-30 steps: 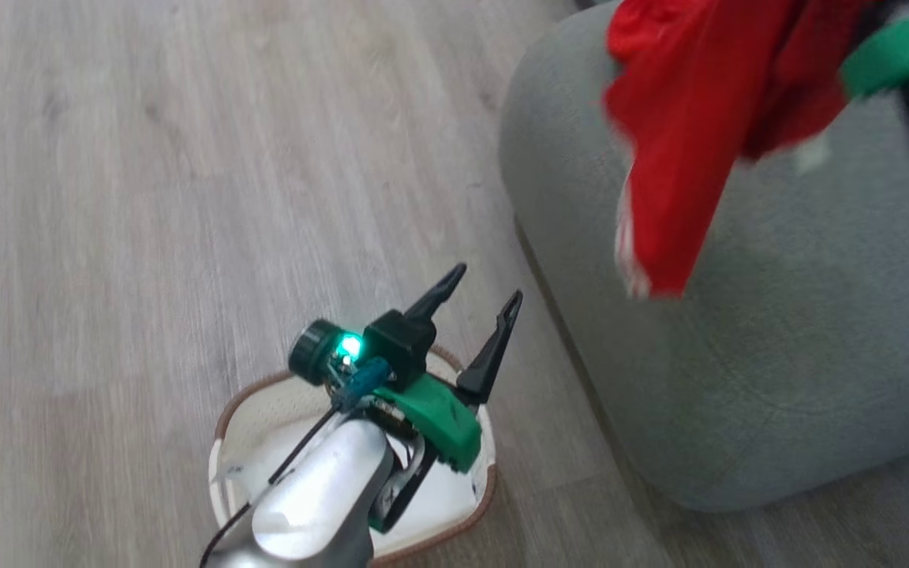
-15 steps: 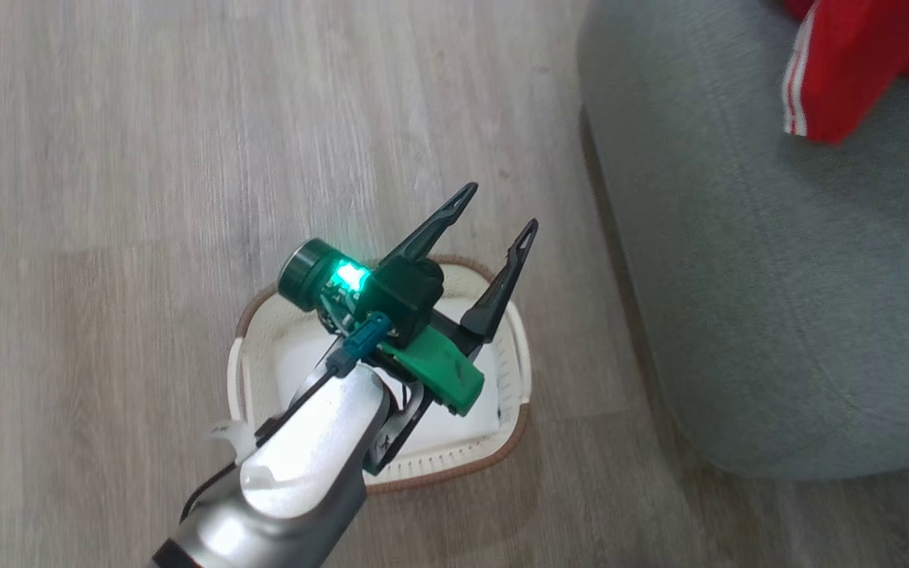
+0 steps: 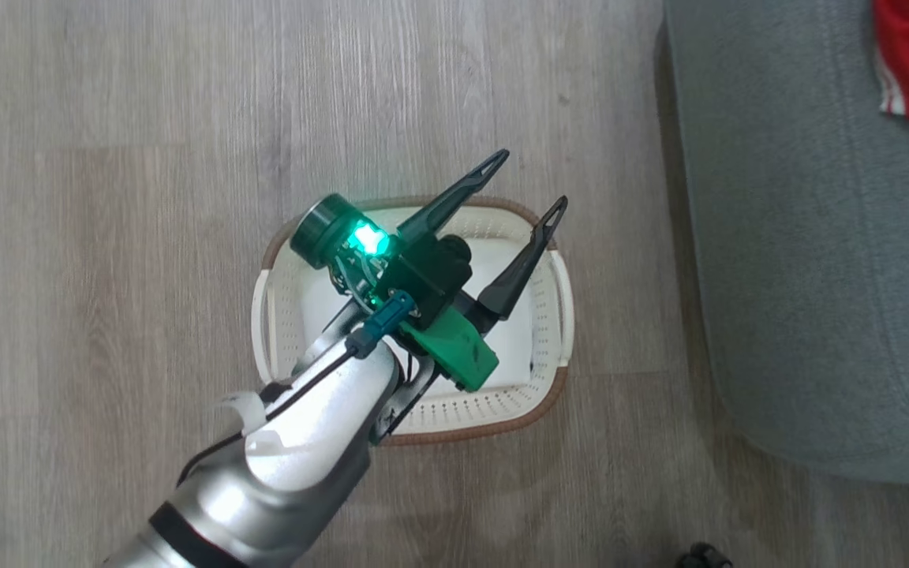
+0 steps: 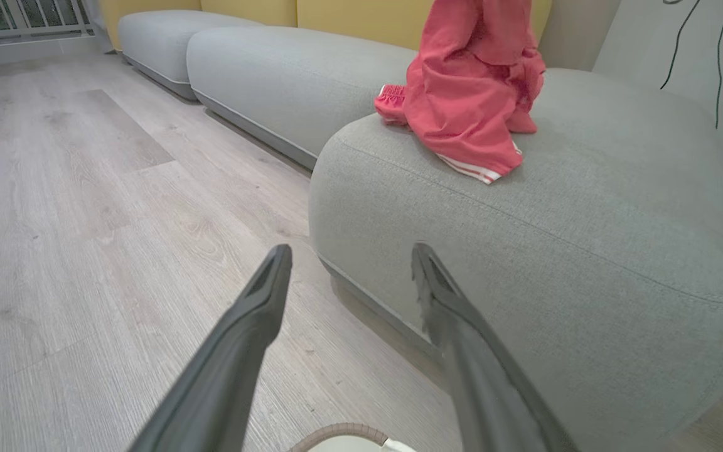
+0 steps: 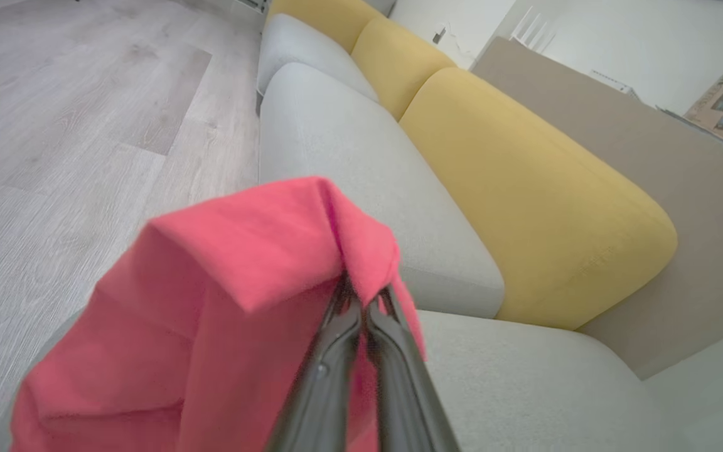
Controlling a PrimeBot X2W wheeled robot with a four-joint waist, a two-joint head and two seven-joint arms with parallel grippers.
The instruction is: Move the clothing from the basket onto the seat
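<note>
clothing point(image 5: 211, 326) hangs pinched in our right gripper point(image 5: 364, 295), hem on the seat point(image 4: 556, 251) straight below — left gripper point(image 3: 528, 181) wide over basket point(image 3: 470, 410).

The forearm point(image 3: 304, 442) is a smooth, glossy silver-grey shell, ringed by a black band point(image 3: 186, 532) low down and carrying a small white tab point(image 3: 235, 406) on its side. A thin black cable point(image 3: 312, 383) runs along it into a teal plug point(image 3: 383, 319). Beyond the plug sit a bright green plastic bracket point(image 3: 454, 355) and a black block point(image 3: 427, 272), flanked by a stubby black cylinder point(image 3: 320, 229) with a glowing green light point(image 3: 368, 238) beside it. The left gripper point(image 3: 531, 179) has two long, dark, tapering fingers point(image 3: 454, 201), each with a narrow slot near the tip. The right gripper point(image 5: 364, 301) has slim, matte dark grey fingers point(image 5: 330, 376).
</note>
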